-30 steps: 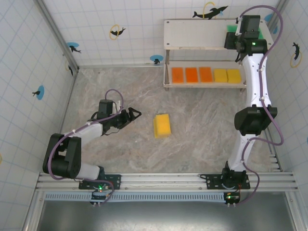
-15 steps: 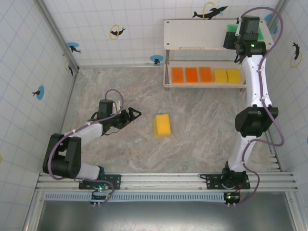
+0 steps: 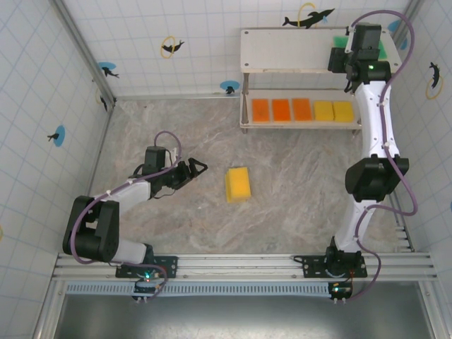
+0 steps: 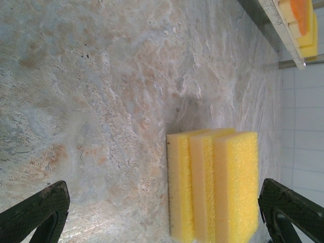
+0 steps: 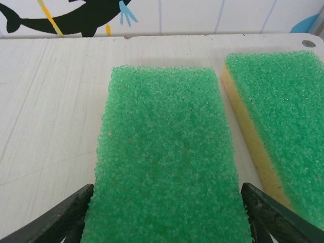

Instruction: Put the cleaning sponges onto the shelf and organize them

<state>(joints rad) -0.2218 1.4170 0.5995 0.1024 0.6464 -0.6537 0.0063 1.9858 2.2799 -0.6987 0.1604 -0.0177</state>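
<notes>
The right hand straddles the green sponge on the top board of the shelf (pinching or merely flanking, I cannot tell) and should spread wide, then back out straight without nudging it.

Marbled table; tiled walls, dolphin stickers.

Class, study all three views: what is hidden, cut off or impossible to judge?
- Top view: the right arm covers most of the green sponges on top of the shelf.
- Right wrist view: the bottom edge cuts off the nearer green sponge; whether the right gripper grips it is unclear.
- Top view: the shelf's upper board hides the lower tier's rear.
</notes>
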